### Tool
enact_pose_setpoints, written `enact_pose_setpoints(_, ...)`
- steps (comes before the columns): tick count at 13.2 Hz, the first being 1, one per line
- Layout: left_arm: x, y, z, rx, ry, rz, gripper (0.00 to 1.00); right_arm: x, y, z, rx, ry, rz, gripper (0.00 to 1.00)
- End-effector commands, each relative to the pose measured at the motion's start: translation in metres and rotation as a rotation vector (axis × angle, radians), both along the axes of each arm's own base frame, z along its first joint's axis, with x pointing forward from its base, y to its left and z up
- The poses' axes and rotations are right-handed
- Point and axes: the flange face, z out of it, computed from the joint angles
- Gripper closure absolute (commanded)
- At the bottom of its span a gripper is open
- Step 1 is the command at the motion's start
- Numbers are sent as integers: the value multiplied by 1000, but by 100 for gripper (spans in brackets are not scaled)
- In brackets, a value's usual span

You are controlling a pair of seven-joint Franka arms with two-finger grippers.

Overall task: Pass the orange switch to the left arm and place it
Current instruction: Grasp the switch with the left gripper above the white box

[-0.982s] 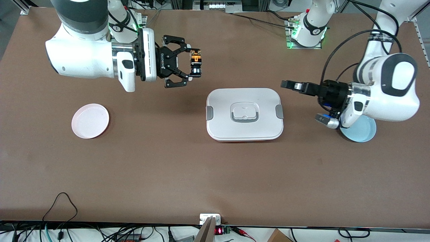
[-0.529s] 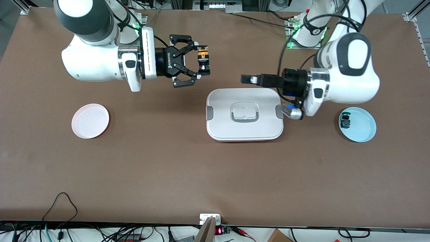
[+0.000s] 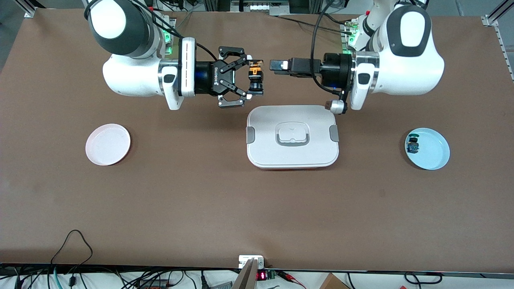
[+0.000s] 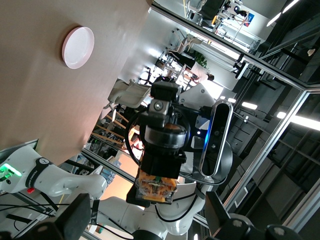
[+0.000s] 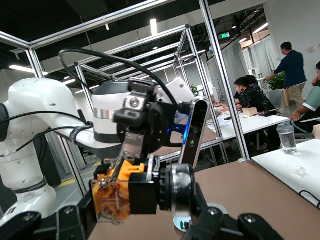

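Orange switch (image 3: 255,77) sits clamped in the right gripper (image 3: 245,77), long axis crossways to both arms; the left gripper (image 3: 277,65), fingers apart, hangs just beside it, above the bench alongside the box (image 3: 292,154).

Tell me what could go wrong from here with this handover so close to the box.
1. The right gripper pinches the orange switch, so a nudge from the approaching left gripper might knock it loose.
2. The left gripper's jaws are open; if the right releases before they close, the switch likely falls.
3. The left arm's wrist hardware hangs just above the box edge; dropping lower could clip it.
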Motion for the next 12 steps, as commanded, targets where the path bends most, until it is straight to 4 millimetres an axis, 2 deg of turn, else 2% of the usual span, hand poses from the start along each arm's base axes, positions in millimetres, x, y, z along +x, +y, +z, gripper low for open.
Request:
enact_pose_setpoints(1, -18, -11, 4, 27, -21, 26, 0, -9, 11, 3, 19, 2, -35, 94)
enact_pose_setpoints(7, -10, -3, 3, 28, -21, 41, 1, -13, 18, 2, 8, 4, -40, 94)
enact_pose_setpoints(9, -7, 3, 2, 30, -22, 51, 11, -14, 18, 1, 6, 3, -38, 94)
enact_pose_setpoints(10, -6, 5, 2, 31, -23, 53, 22, -17, 22, 1, 6, 5, -30, 94)
enact_pose_setpoints(12, -5, 5, 2, 29, -21, 54, 31, -19, 24, 2, 7, 3, -27, 94)
